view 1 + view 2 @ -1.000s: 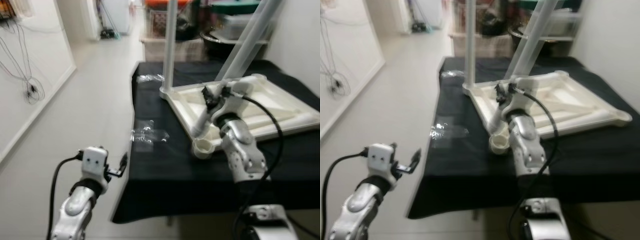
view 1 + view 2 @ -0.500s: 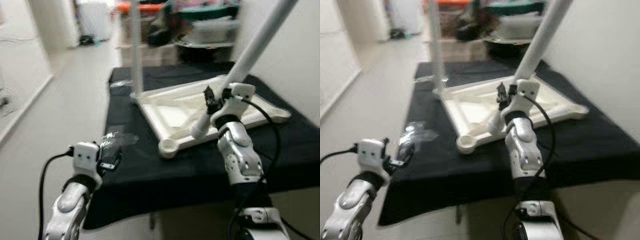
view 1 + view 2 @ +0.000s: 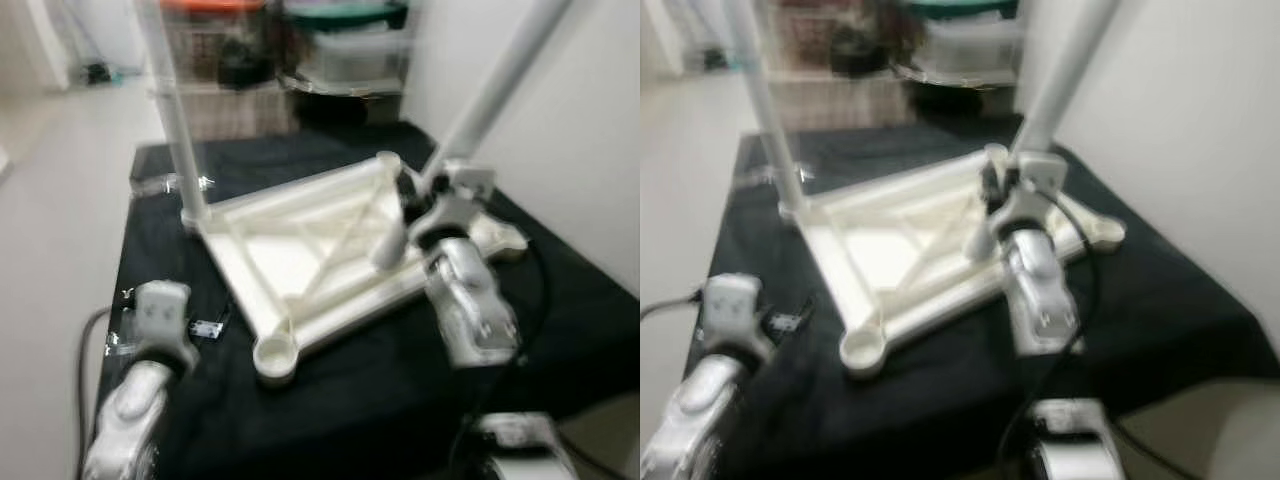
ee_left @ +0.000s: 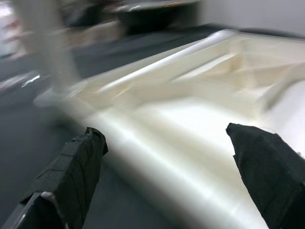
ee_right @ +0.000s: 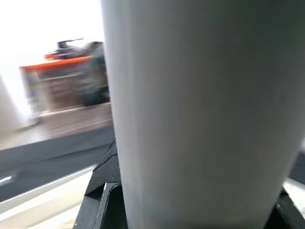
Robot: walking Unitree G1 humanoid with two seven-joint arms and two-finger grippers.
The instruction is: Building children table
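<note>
Leg (image 5: 190,119) hides right fingers (image 5: 102,191); blurred.

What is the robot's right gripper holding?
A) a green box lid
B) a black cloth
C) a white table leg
C: the right gripper is clamped on the slanted white table leg, which is held loose above the upside-down white tabletop; the right wrist view shows the leg between its black fingers.

No legible text or labels anywhere.
</note>
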